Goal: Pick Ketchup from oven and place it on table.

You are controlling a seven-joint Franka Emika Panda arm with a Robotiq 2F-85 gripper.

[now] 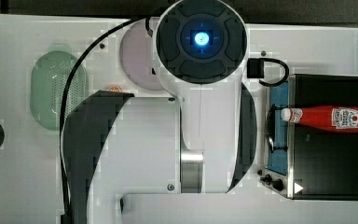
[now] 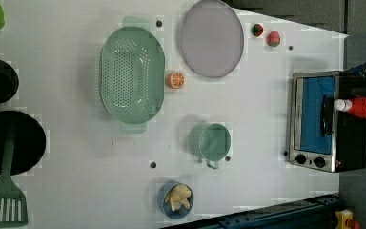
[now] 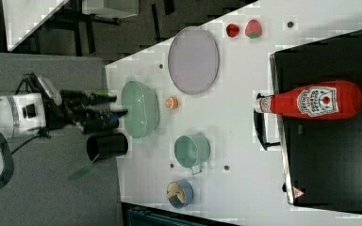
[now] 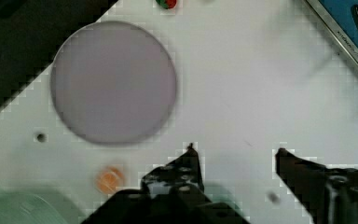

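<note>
Red Ketchup (image 3: 313, 100) w/ white-green label lies atop oven (image 3: 332, 155); gripper (image 4: 235, 150) jaws apart.

The Ketchup (image 1: 328, 118) lies on its side on the flat black top of the oven (image 1: 326, 163). It is a slim red bottle with a white cap and a white-and-green label. In the top view its cap points toward the top view's left, reaching the oven's front edge just above the dark door handle, and its base sits near the oven's far edge. The oven is a black box with a silver frame; its blue-tinted glass door is closed, with black knobs beside it. It stands on my white bench (image 1: 23, 186), at the top view's right end.
</note>
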